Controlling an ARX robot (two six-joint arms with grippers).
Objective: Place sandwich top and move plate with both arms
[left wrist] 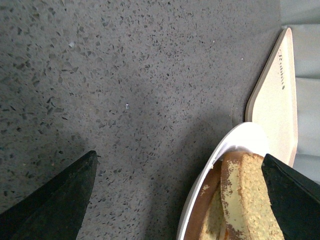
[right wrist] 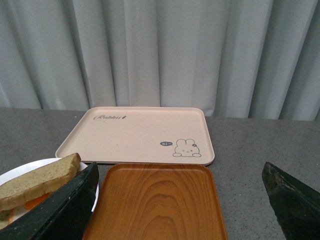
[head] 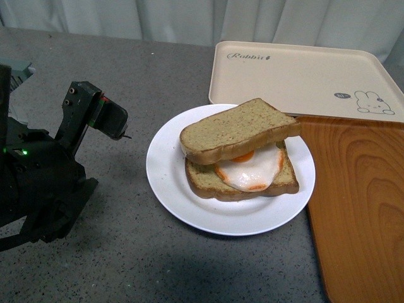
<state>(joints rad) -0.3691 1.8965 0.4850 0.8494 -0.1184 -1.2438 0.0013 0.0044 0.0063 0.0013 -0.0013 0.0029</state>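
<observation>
The white plate [head: 169,180] sits mid-desk [head: 139,265] and carries a bread slice [head: 208,183] topped with a fried egg [head: 252,170]. The sandwich top [head: 237,129] lies on the egg, skewed, its right corner reaching toward the wood-grain tray [head: 360,208]. The plate's right rim meets that tray's left edge. The beige rabbit tray [head: 297,76] lies just beyond. The left arm [head: 44,183] stands left of the plate, apart from it. The left tool [left wrist: 178,155] and right tool [right wrist: 180,165] gape wide, each with 2 fingers gripping nothing.

The tan square bread slice [head: 240,129] is lying on the fried egg [head: 252,169] on the round white plate [head: 167,167]. The beige rabbit-printed tray [head: 297,76] is sitting behind the plate, and the orange-brown wood-grain tray [head: 360,202] is lying to its right.
</observation>
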